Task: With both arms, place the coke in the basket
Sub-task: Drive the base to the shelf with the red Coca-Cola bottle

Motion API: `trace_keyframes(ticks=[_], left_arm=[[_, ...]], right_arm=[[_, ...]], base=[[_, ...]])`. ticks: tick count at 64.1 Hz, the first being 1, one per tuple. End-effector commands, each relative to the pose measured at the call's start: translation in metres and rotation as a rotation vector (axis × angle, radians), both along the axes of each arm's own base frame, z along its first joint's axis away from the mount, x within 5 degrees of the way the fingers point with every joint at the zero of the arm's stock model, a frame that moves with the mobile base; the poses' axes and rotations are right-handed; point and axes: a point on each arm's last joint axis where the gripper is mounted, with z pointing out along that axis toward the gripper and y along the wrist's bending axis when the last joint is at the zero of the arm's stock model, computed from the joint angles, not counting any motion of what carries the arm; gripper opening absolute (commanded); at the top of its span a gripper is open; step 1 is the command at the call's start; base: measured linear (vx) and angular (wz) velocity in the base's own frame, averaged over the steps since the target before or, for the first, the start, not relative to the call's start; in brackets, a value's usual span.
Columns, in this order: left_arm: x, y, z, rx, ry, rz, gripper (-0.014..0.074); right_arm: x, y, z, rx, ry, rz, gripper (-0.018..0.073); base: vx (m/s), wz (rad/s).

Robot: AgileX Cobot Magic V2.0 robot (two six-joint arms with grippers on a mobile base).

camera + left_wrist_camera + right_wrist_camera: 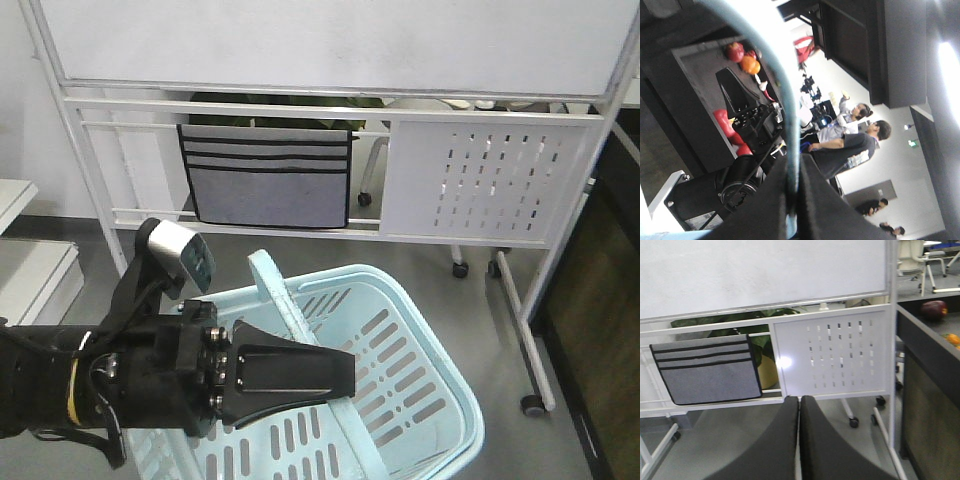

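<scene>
The left arm [120,385] stretches out level, the left gripper [345,378] flat and pointing to the frame's right, its fingers [825,200] pinched on the basket handle [791,125]. The right gripper [799,405] seems fully closed, its fingers pressed together and pointing level ahead.

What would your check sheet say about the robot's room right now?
Surface: grey floor.
Job's things: light blue basket; no coke seen.
Clutter: red fruit and orange on dark table.
Hands: left hand shut on basket handle; right hand shut, empty.
Cables: black cables along the left arm.
Surroundings: whiteboard stand, grey pocket organiser, people far behind.
</scene>
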Motion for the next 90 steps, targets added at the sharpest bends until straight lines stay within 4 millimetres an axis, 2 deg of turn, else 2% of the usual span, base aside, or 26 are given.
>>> trace_keyframes(ticks=[1, 36, 90], left_arm=[[-0.0153, 0.0035, 0.0307, -0.214, -0.045, -0.131, -0.0006], [-0.0153, 0.0035, 0.0307, -0.214, -0.045, -0.131, -0.0006], [-0.0153, 0.0035, 0.0307, -0.214, -0.045, -0.131, -0.0006]], right_arm=[[-0.0004, -0.0002, 0.0053, -0.016, -0.079, -0.004, -0.0005], [-0.0004, -0.0002, 0.0054, -0.017, -0.08, -0.004, -0.0005], [-0.0004, -0.0002, 0.0054, -0.017, -0.08, -0.004, -0.0005]], base=[[0.28, 0.28], [0.24, 0.38], [0.14, 0.55]])
